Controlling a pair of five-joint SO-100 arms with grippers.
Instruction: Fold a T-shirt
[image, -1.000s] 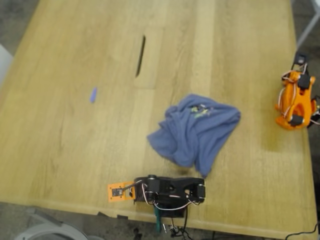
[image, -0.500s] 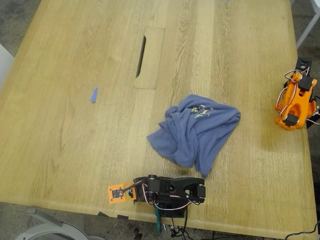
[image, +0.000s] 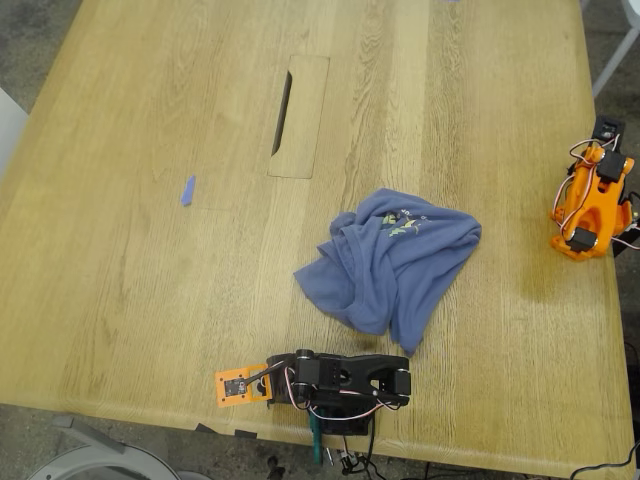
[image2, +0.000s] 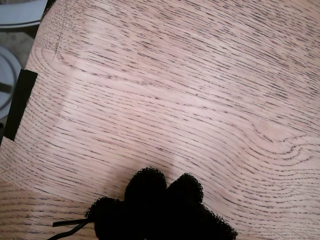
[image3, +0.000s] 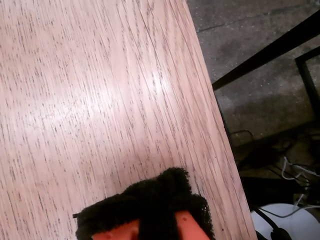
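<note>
The T-shirt lies crumpled in a heap on the wooden table, right of centre in the exterior view, its small green-and-yellow print facing up. My first arm, black, is folded flat at the table's near edge just below the shirt. My first gripper is shut, its black foam pads together over bare wood. My second arm, orange, stands near the table's edge at the exterior view's right, apart from the shirt. My second gripper is shut over bare wood beside the table edge. Neither gripper touches the shirt.
A small blue scrap lies at the exterior view's left. A narrow dark slot is cut into a rectangular panel at the table's far middle. Black tape marks the table edge near my first gripper. Floor and cables show beyond the edge by my second gripper.
The orange arm shifted slightly a second ago and has stood still since. The shirt and the black arm have not moved.
</note>
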